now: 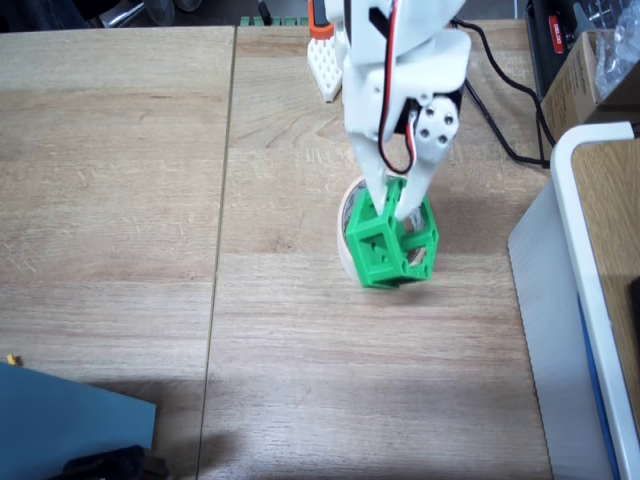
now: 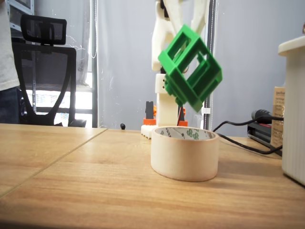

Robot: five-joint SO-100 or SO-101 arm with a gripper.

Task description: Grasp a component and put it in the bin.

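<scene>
Fingers [image 1: 398, 203] pinch your green component [image 2: 190, 67] — tilted, in the side-on fixed view clear above the tape-roll bin [image 2: 185, 153]; from above it hides the bin, rim peeking at 9 o'clock.

In the fixed view from the side, the component [image 2: 189, 69] hangs tilted in the air directly above the bin [image 2: 185, 153], well clear of its rim, with the fingers [image 2: 197, 16] gripping it from above. The bin rests on the worktop [image 2: 95, 181], in front of the arm's base [image 2: 164, 112]. In the fixed view from above, the component [image 1: 392, 245] covers most of the bin [image 1: 349, 215], and a large box [image 1: 585, 290] stands to their right
</scene>
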